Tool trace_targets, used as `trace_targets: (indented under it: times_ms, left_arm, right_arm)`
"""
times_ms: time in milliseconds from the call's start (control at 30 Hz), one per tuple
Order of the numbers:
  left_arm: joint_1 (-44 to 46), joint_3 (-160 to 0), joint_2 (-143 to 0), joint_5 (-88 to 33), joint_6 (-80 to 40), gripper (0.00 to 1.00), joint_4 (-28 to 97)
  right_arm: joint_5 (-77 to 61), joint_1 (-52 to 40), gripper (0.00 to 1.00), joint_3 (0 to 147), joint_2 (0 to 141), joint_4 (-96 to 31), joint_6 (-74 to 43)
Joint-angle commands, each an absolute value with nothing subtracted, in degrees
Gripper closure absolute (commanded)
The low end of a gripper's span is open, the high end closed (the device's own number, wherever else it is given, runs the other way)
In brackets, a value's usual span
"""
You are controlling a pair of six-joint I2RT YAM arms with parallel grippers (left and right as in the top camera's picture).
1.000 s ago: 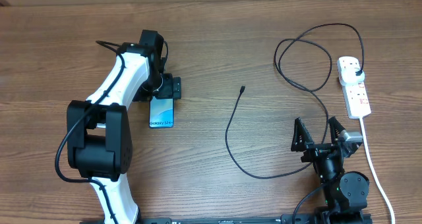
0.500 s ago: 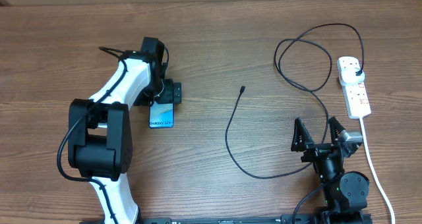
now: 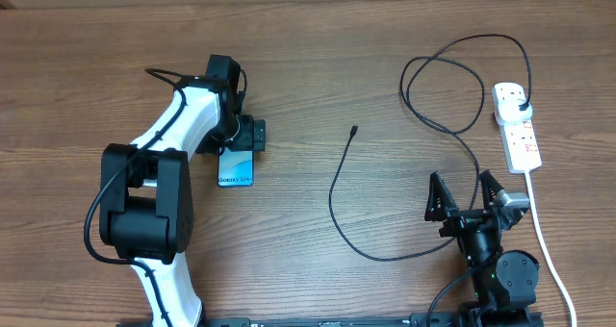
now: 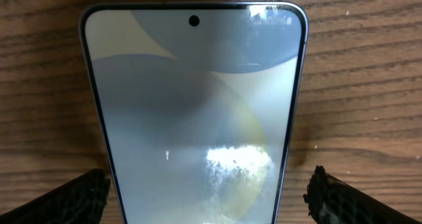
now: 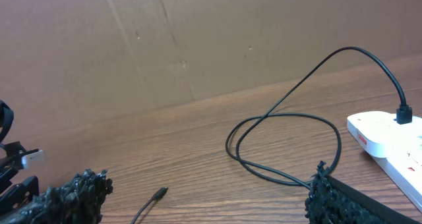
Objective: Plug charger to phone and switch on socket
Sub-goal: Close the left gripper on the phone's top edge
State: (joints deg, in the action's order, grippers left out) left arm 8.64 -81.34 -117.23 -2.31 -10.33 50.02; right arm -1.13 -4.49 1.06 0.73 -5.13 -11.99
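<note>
Overhead and wrist views, opening stage of the charging task. The left fingers [image 4: 208,183] stand spread wide, one to each side of the slim, black-edged smartphone with a pale blue screen [image 4: 198,118]. The smartphone lies flat and face up on the brown wood-grain desk [image 3: 308,58]. Its long edges run between the two fingertips, close to each, but no contact can be made out and nothing is held.

The right fingers [image 3: 467,198] are likewise spread and empty, raised well above the near edge of the desk. The long thin black charger cable [image 3: 332,197] curves across the desk ahead of them. Its tiny connector tip [image 3: 354,130] lies well apart from them, forward and to their left, and also well apart from the left fingers and the phone. The cable's far end loops to a black plug [image 3: 520,104], which appears already seated in the elongated white power strip with red switches [image 3: 517,130], forward and to the right of the right fingers. The strip's thick white cord [image 3: 544,240] trails past their right side. Whether a switch is on cannot be told.

Judged step: steadying the phone, with the connector not yet taken up. The next move calls for a gentle closing on the phone's edges, or a steady hold of it against the desk. A fine pinch just behind the connector tip must follow, aligned with the phone's port, which is not visible here.
</note>
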Motion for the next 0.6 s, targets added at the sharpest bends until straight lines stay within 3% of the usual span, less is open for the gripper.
trace_targets:
  times_ms: [0,300,567]
  left_arm:
    - [8.67,-80.03,-117.75,-1.87,-8.93,0.01,49.06]
    - [8.67,-77.38,-117.78,-0.93,-8.99,0.05,47.81]
    - [8.67,-77.21,-117.78,-0.86,-8.99,0.18,47.90]
  right_arm:
    - [-1.13,-4.21,0.00,0.45,0.16,-4.73,-12.16]
    - [-1.13,-4.21,0.00,0.45,0.16,-4.73,-12.16]
    - [-1.13,-4.21,0.00,0.45,0.16,-4.73,-12.16]
